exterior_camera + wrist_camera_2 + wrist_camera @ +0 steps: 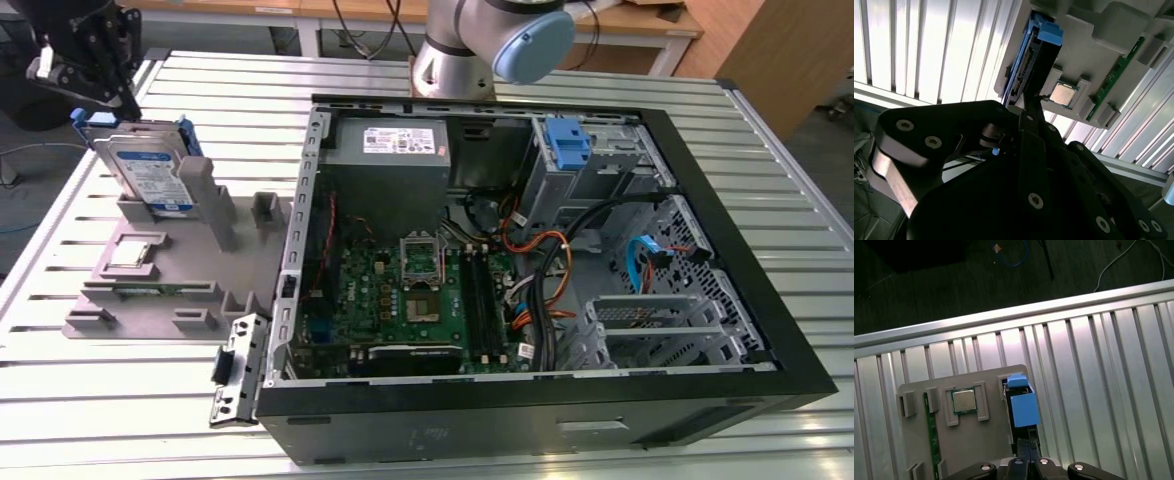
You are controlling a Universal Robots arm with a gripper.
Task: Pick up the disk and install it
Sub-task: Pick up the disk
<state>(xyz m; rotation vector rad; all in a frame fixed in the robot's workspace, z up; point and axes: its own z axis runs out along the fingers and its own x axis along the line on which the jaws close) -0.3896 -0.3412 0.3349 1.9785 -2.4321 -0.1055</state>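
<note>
I see one disk [150, 178] standing on edge in a slot of the grey holder [160, 305], at the exterior view's left. It is silver, with a white-and-blue label and blue rails. My hand [123, 100] hangs just above it; its fingers are shut. One square chip [130, 252] lies in the same holder. The bench [120, 420] is slatted metal and carries one open computer case [534, 425] beside the holder. Wooden furniture [774, 50] stands behind.

On my slatted metal table [120, 400] I see an open computer case [534, 410] lying on its side, green motherboard [374, 300] and grey power supply [390, 155] exposed, and beside it a grey fixture [200, 262] carrying a square chip [131, 251] and a green memory stick [150, 291].
</note>
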